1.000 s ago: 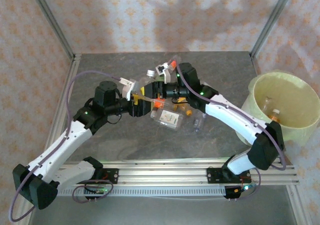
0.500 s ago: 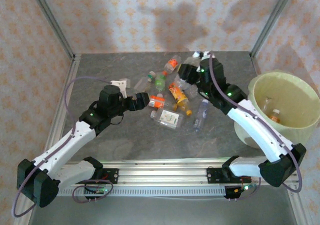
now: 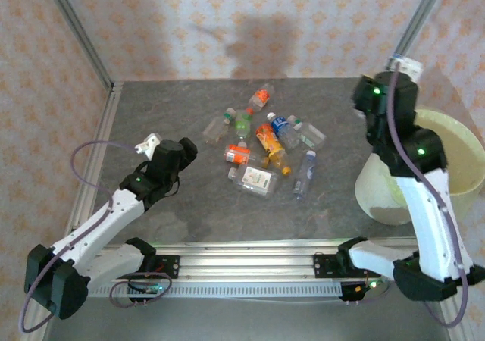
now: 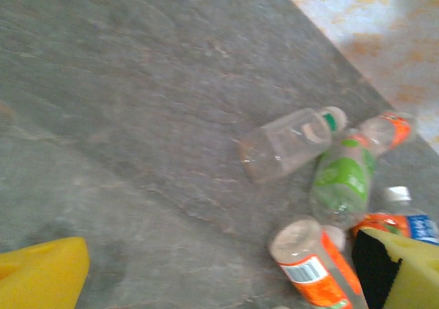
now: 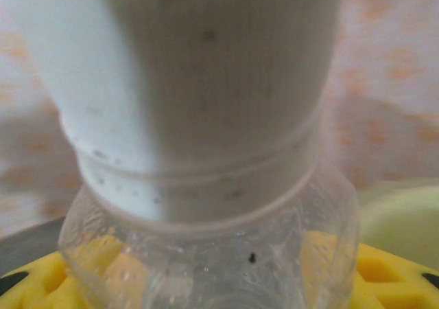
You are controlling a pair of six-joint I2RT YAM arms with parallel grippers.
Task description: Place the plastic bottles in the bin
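Several plastic bottles [image 3: 261,140] lie in a loose pile at the middle of the grey table. My right gripper [image 3: 397,74] is raised high at the right, beside the bin [image 3: 455,170], and is shut on a clear bottle with a white cap [image 3: 405,62]. In the right wrist view that bottle [image 5: 206,117] sits between the yellow pads [image 5: 41,281] of my right gripper [image 5: 219,281]. My left gripper [image 3: 188,148] hangs left of the pile. Its yellow fingers [image 4: 41,275] stand open over bare table, near an orange-labelled bottle [image 4: 315,268] and a green-labelled one [image 4: 343,175].
The pale yellow-green bin is partly hidden behind the right arm. Metal posts and patterned walls close in the table at the back and sides. Bare table lies left of the pile and in front of it.
My right arm has taken the white-capped bottle from my left gripper and swung it up and right towards the bin. My left arm has drawn back left and opened.
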